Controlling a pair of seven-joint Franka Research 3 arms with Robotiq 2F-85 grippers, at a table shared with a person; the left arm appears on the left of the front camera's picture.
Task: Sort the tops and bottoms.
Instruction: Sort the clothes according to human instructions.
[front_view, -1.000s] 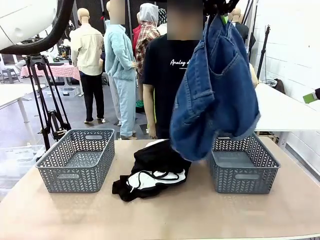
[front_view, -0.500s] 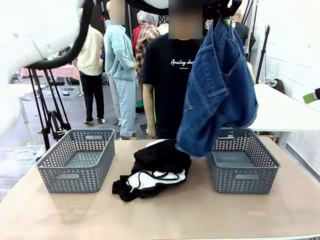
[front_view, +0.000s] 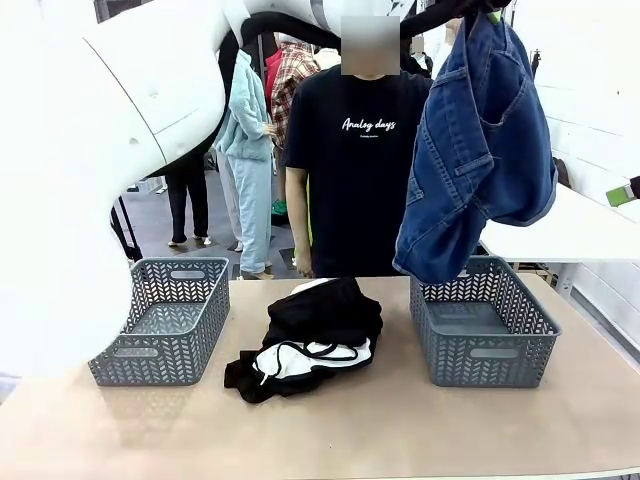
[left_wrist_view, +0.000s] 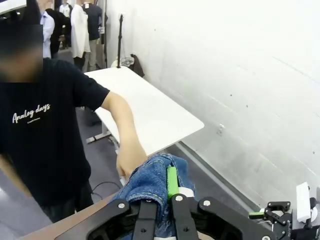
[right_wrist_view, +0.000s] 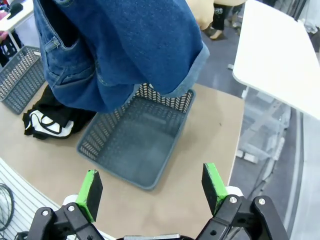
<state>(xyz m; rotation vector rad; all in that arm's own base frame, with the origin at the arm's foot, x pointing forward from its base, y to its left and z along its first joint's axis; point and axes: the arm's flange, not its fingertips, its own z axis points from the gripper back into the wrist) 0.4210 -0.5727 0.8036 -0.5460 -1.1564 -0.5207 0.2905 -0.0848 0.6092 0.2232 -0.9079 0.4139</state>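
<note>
Blue denim shorts (front_view: 480, 150) hang high over the right grey basket (front_view: 483, 335), clear of its rim. My left gripper (front_view: 480, 10) is shut on their top edge at the upper border of the front view. In the left wrist view its fingers (left_wrist_view: 172, 182) pinch the denim (left_wrist_view: 150, 175). A black and white garment pile (front_view: 310, 340) lies mid-table between the baskets. My right gripper (right_wrist_view: 152, 187) stands open above the table's right part, looking down on the shorts (right_wrist_view: 125, 45) and the right basket (right_wrist_view: 137, 145), which holds nothing.
The left grey basket (front_view: 160, 320) stands on the table's left side, also holding nothing. A person in a black T-shirt (front_view: 355, 150) stands at the far edge. My left arm (front_view: 120, 120) crosses the upper left of the front view. A white table (right_wrist_view: 280, 55) stands beyond the right edge.
The shorts have swung rightward and higher, from in front of the person to above the right basket. My left arm has swept into the front view's left side.
</note>
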